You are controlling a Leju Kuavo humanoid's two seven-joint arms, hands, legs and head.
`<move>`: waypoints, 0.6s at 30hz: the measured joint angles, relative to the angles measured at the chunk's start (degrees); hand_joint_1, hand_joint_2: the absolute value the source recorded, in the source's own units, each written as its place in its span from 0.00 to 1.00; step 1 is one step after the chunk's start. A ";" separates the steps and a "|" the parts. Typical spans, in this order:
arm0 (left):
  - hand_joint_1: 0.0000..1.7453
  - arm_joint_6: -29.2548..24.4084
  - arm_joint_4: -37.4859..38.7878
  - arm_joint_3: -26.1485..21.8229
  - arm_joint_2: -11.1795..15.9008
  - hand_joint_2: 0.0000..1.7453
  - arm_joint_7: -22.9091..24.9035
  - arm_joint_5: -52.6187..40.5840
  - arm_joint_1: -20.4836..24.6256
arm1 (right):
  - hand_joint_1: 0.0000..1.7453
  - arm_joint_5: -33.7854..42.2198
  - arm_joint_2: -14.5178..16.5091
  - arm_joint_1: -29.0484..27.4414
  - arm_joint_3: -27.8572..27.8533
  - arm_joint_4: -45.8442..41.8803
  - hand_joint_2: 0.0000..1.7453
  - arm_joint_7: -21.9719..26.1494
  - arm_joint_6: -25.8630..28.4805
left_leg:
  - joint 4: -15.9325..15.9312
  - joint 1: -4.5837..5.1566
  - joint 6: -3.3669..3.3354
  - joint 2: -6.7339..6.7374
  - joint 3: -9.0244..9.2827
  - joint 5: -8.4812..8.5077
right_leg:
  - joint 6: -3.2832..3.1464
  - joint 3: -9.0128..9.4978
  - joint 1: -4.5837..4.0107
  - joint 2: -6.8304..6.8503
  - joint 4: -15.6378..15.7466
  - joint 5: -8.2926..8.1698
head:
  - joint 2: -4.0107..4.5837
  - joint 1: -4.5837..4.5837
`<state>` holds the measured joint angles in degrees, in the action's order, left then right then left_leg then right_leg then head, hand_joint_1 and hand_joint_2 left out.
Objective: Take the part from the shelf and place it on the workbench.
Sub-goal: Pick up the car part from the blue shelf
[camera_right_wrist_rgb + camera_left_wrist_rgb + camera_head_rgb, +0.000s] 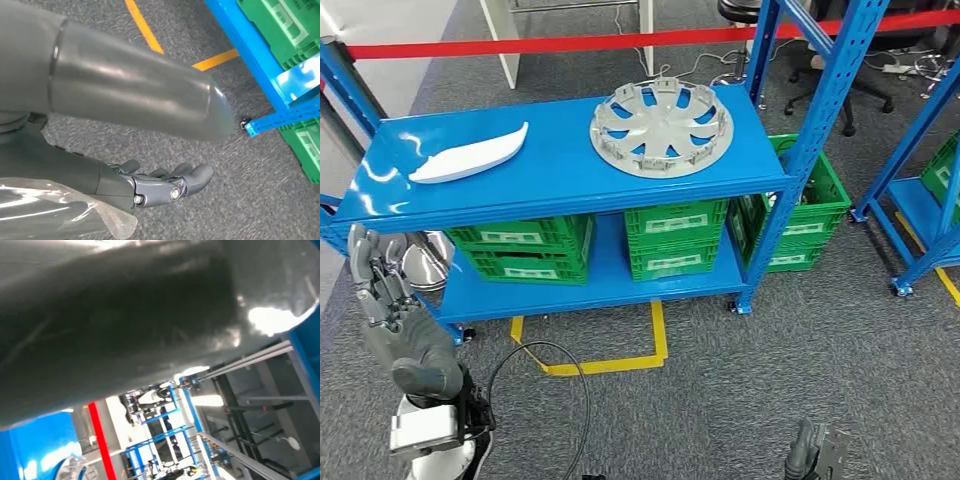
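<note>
A grey wheel cover lies flat on the right half of the blue shelf's top board. A long white curved part lies on the left half. My left hand is raised at the shelf's lower left corner, below the white part, fingers apart and holding nothing. My right hand hangs low near the floor, right of the shelf. In the right wrist view that right hand has its fingers stretched out over the carpet, holding nothing.
Green crates fill the shelf's lower board, and another green crate stands on the floor at its right end. A second blue rack stands far right. Yellow tape lies on the grey carpet, and a black cable hangs in a loop from my left wrist. A red barrier band runs behind.
</note>
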<state>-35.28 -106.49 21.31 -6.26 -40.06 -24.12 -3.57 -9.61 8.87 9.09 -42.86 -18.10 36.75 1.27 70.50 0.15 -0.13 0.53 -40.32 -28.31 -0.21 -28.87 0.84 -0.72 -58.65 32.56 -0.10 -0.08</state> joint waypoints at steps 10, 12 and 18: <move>0.00 -1.60 -0.18 1.15 0.83 0.00 -0.01 -0.09 -0.08 | 0.00 -0.68 0.74 1.02 -0.04 0.12 0.00 -1.90 -0.79 | -14.24 0.28 -2.05 -0.54 8.41 1.01 | 1.83 -2.10 -0.01 0.08 -5.46 -1.04 | 0.00 -0.24; 0.00 -1.62 -0.18 1.28 0.89 0.00 -0.01 0.03 -0.09 | 0.00 -0.80 0.73 0.72 -0.04 0.16 0.00 -2.50 -1.20 | -15.05 0.25 -2.25 -0.53 10.30 -0.13 | 1.76 -7.65 -0.14 0.11 -11.74 0.70 | 0.00 -0.34; 0.00 -1.68 -0.11 1.36 1.07 0.00 -0.02 0.31 -0.40 | 0.00 -1.24 0.71 -0.50 -0.05 0.62 0.00 -3.62 -1.22 | -15.26 0.16 -1.61 -0.67 18.10 -6.50 | 2.60 -13.41 0.09 1.00 -4.28 -4.31 | 0.01 -0.41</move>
<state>-36.96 -106.60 22.67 -5.19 -40.08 -23.81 -3.97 -10.85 9.58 8.58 -42.92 -17.48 33.13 0.04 55.24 0.31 -1.74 -0.14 -22.22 -34.82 2.40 -42.28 0.93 0.28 -62.94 28.25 -0.09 -0.49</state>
